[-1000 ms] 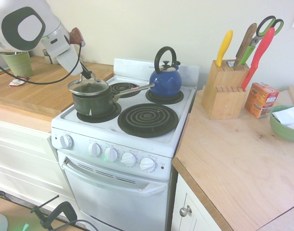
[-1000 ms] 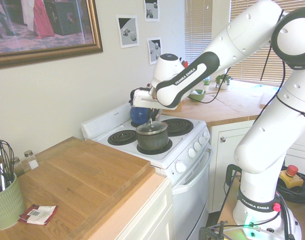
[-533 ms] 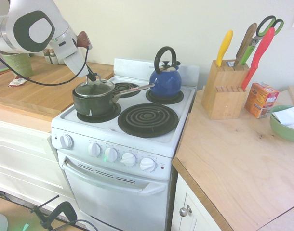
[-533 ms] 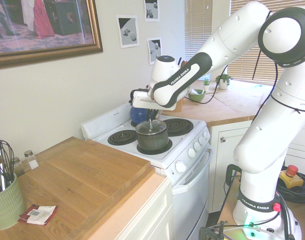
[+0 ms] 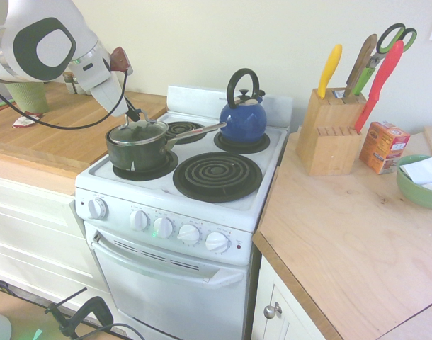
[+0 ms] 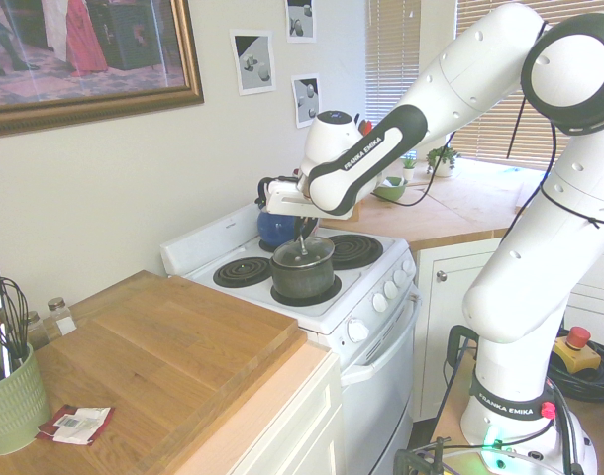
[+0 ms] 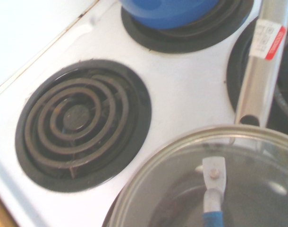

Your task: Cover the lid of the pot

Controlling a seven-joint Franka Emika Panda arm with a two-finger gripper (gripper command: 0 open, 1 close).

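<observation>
The dark saucepan pot [image 5: 133,154] stands on the stove's front left burner, its long silver handle [image 5: 197,131] pointing toward the kettle. The glass lid [image 5: 139,132] with its metal rim lies on the pot's rim, roughly level. My gripper [image 5: 134,113] comes down from the upper left and is shut at the lid's small knob. From the other side, the lid [image 6: 304,254] tops the pot [image 6: 302,280] under the gripper [image 6: 302,237]. The wrist view shows the lid's glass [image 7: 182,184] and the pot's handle [image 7: 260,75].
A blue kettle [image 5: 243,117] sits on the back right burner, close to the handle's end. The front right burner [image 5: 217,176] is bare. A knife block [image 5: 331,131], an orange box [image 5: 383,146] and a green bowl [image 5: 419,183] stand on the right counter.
The lid, already on the pot a second ago, still rests on the rim. The arm shifted slightly right and lower.
</observation>
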